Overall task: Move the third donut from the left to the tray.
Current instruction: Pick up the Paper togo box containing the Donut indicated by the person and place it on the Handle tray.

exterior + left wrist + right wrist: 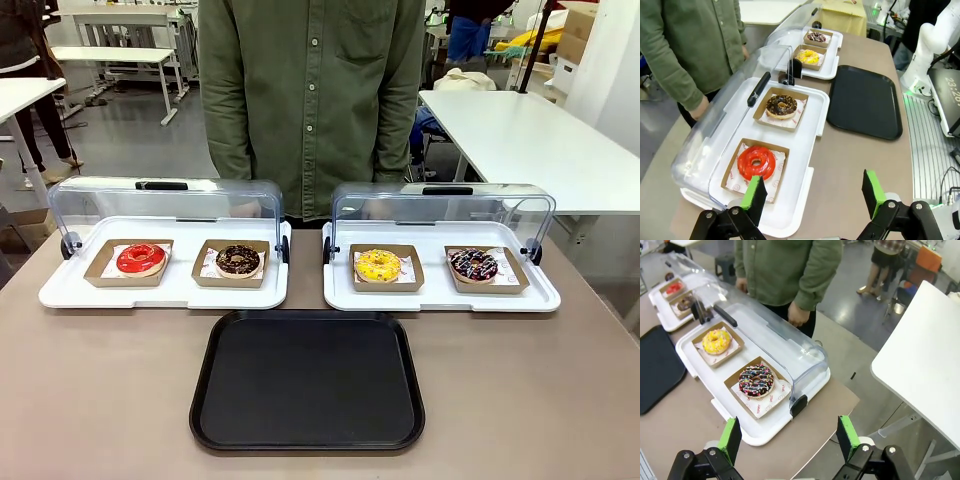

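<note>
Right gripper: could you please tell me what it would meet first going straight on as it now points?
Probably the near corner of the white tray, beside the sprinkled chocolate donut, though depth is unclear.

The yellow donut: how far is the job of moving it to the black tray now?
Done: only the clear lid over it stands raised. In hand: nothing; the left gripper and right gripper are both open, holding nothing. To do: everything else, since the yellow donut sits in its cardboard holder on the white tray, not on the black tray.
</note>
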Available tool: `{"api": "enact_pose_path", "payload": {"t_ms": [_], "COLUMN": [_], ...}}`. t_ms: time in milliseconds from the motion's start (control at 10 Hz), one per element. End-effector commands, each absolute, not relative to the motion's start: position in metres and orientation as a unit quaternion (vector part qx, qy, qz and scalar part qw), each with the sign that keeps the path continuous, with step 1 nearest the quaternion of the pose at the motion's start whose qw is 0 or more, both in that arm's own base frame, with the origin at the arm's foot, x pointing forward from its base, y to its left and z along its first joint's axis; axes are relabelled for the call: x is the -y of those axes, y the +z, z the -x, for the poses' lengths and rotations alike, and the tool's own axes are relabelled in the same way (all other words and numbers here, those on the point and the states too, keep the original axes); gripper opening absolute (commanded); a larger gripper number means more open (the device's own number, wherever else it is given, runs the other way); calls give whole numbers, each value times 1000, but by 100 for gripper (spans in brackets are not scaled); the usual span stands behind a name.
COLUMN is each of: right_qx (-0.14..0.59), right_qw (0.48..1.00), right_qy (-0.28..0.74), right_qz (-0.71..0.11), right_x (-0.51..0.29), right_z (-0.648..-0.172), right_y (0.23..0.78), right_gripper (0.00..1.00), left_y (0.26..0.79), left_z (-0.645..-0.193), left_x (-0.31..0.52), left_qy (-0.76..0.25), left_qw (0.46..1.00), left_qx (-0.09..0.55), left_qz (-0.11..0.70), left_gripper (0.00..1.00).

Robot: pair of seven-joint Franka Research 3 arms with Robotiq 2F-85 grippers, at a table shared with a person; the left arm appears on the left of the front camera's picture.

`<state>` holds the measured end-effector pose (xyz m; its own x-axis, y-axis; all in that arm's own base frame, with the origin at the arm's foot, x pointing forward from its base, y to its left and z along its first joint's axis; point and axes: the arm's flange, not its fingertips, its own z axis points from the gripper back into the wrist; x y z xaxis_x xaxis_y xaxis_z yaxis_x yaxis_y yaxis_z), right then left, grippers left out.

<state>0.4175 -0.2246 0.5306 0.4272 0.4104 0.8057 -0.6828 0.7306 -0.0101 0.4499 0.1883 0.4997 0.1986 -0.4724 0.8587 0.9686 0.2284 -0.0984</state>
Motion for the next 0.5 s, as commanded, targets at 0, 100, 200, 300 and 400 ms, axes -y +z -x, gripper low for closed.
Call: {"api": "enact_pose_path", "payload": {"t_ms": [0, 100, 200, 300, 400], "right_qx": [435, 435, 435, 435, 435], "right_qw": [818, 818, 818, 818, 818], "right_qy": [338, 338, 338, 338, 338], "right_qz": [-163, -163, -163, -163, -163], "right_x": [226, 226, 226, 226, 226], "right_z": [-419, -419, -419, -419, -419], "right_y": [529, 529, 529, 529, 529], "right_gripper": [100, 100, 100, 100, 100], "left_y": [500, 500, 500, 500, 500], "left_z": [-450, -450, -450, -450, -450], "left_x": [-189, -189, -189, -189, -189], "left_qy": [-519, -519, -519, -519, -519], "left_qw": [694, 694, 694, 694, 694], "left_qx": [364, 364, 364, 364, 364], "left_qz": [341, 341, 341, 341, 341], "left_gripper": [100, 100, 100, 100, 100]}}
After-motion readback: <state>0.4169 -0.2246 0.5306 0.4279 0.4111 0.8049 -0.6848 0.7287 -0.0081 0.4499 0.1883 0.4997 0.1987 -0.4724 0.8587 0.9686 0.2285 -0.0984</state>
